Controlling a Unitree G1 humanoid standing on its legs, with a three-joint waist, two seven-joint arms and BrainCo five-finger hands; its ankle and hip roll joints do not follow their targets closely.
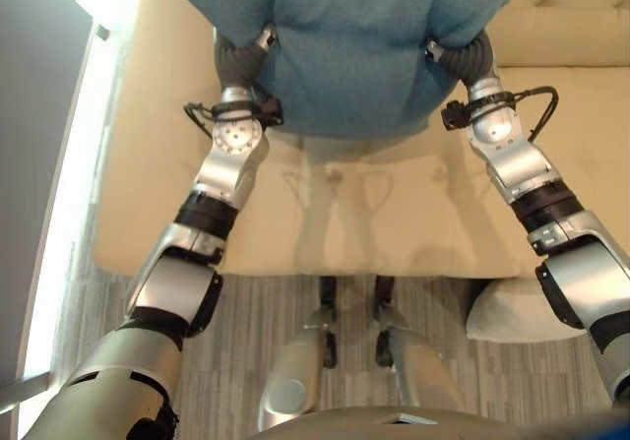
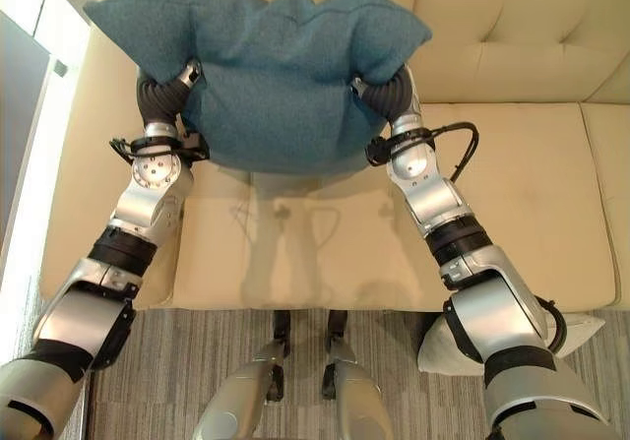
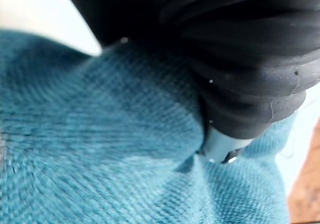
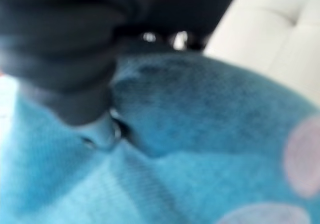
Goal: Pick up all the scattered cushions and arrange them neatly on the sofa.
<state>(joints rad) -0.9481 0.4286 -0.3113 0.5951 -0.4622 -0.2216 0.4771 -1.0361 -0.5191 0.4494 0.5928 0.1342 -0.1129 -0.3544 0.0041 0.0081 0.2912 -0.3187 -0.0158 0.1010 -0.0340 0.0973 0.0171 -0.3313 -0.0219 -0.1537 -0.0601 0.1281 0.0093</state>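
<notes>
A teal cushion (image 2: 266,76) hangs above the left seat of the cream sofa (image 2: 325,253), held between my two hands. My left hand (image 2: 162,94) presses into its left side and my right hand (image 2: 389,91) into its right side. Both dark covers sink into the fabric. Up close, the left wrist view has the teal weave (image 3: 100,134) against my left hand (image 3: 225,58). The right wrist view has the same cloth (image 4: 200,134) against my right hand (image 4: 65,58). A white cushion (image 2: 433,346) lies on the floor by the sofa's front, under my right arm.
The sofa's tufted backrest (image 2: 512,27) runs behind the teal cushion, and a second seat (image 2: 610,194) continues to the right. Grey striped carpet (image 2: 167,361) lies in front. A bright window strip (image 1: 69,214) runs along the left.
</notes>
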